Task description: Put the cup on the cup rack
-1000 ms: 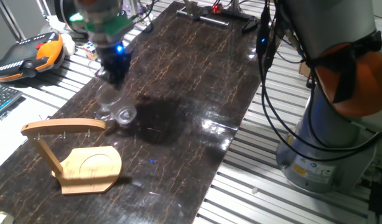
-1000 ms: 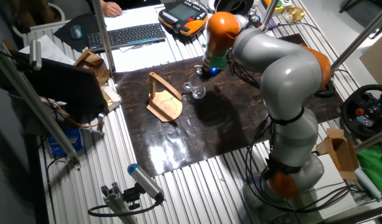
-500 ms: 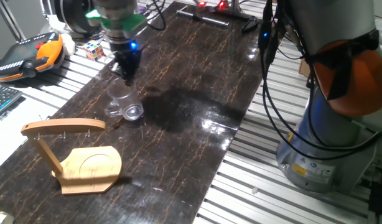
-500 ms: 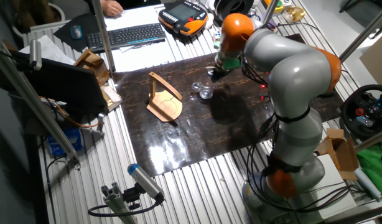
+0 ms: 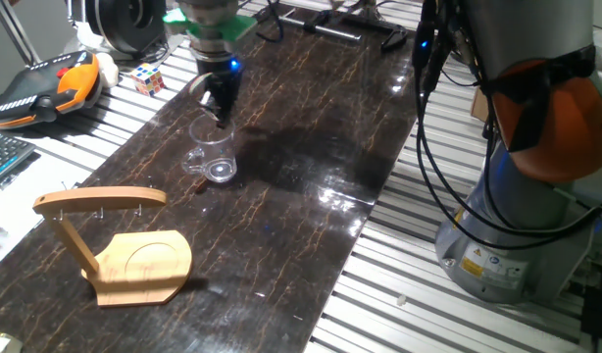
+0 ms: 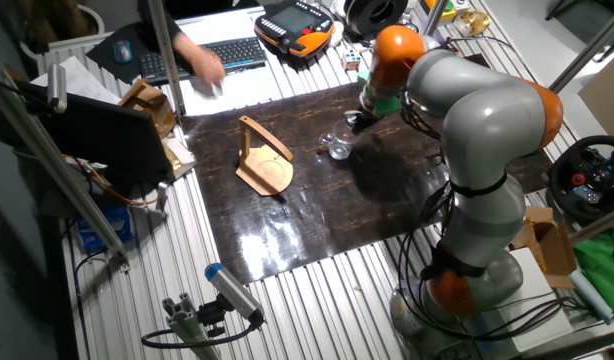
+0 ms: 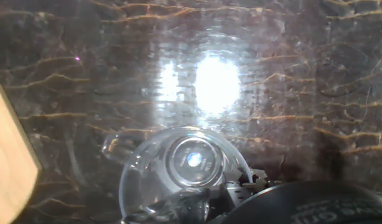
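The gripper (image 5: 221,106) pinches the rim of the cup (image 5: 213,157), which hangs tilted over the dark table (image 5: 311,147), well apart from the rack (image 5: 115,245), on the arm's side of it.

Free room and obstacles on the dark marbled desk (image 5: 311,127).

The cup (image 5: 212,157) hangs at the pincer (image 5: 221,106), tilted, over the desk's middle strip; between it and the cup rack (image 5: 115,245) lies a bare stretch of desk, open to passage. The rack's curved top arm (image 5: 100,200) overhangs its base on the side facing the cup. Off the desk's edge, on the slatted frame, a Rubik's cube (image 5: 149,78) and an orange-and-black pendant (image 5: 46,86) lie well apart from this stretch. In the other fixed view a person's hand (image 6: 202,62) reaches over the keyboard (image 6: 202,55) beyond the rack.
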`<act>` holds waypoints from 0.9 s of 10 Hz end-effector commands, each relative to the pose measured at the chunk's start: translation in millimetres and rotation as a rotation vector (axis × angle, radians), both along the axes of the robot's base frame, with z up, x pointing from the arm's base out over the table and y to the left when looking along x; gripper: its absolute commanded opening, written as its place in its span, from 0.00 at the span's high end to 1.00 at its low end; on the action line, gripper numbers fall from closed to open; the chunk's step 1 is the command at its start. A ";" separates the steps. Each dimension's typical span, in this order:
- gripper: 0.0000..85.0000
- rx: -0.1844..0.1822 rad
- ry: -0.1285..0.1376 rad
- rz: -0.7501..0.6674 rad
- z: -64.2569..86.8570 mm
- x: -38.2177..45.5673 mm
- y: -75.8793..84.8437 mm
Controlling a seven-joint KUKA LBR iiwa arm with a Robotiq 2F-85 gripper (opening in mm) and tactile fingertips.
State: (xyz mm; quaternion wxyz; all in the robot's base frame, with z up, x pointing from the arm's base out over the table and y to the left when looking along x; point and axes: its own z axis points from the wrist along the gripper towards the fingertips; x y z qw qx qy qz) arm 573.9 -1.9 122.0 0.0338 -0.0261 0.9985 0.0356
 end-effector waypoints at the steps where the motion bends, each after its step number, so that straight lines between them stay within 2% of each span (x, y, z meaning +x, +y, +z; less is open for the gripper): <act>1: 0.83 -0.001 0.010 0.001 -3.6 -3.5 0.6; 2: 0.72 -0.009 0.017 -0.008 1.2 -2.3 4.4; 4: 0.73 -0.004 0.035 -0.018 14.1 -1.0 13.6; 6: 0.75 -0.005 0.043 -0.006 20.5 -1.0 18.6; 9: 0.75 -0.011 0.049 -0.009 26.8 -5.6 20.3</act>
